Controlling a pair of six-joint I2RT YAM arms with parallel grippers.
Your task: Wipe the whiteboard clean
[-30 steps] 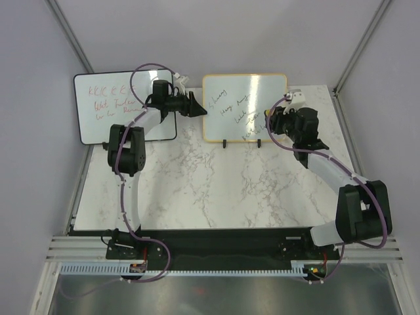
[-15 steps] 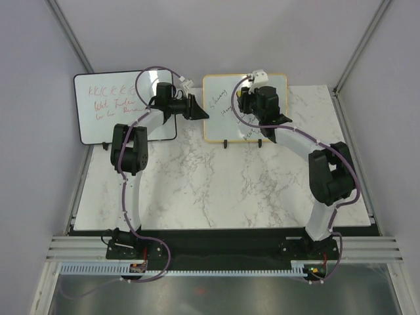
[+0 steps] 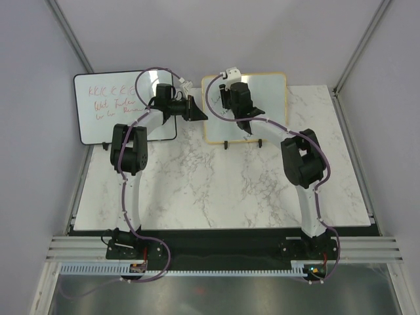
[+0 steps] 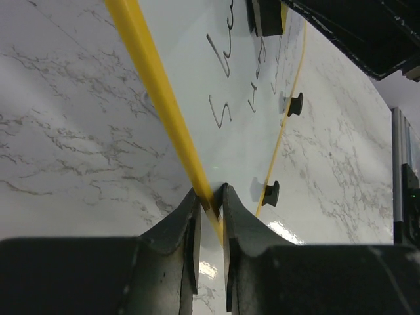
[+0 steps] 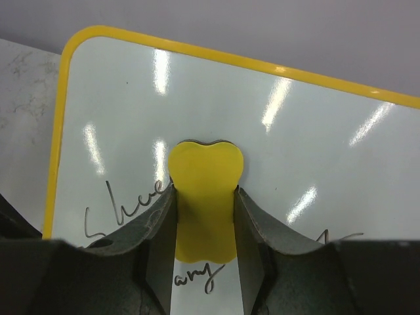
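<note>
The whiteboard, yellow-framed with dark handwriting, stands on two black feet at the back of the marble table. My left gripper is shut on its left frame edge; the left wrist view shows the jaws pinching the yellow rim beside the written board face. My right gripper is over the board's upper left part. It is shut on a yellow eraser, which lies against the whiteboard just above the writing.
A black-framed whiteboard with red writing leans at the back left, behind the left arm. The marble table stretches toward the arm bases. Grey walls close in the back and both sides.
My right arm has swept with the eraser from the board's right side to its upper left. My left gripper has closed on the board's left frame edge.
</note>
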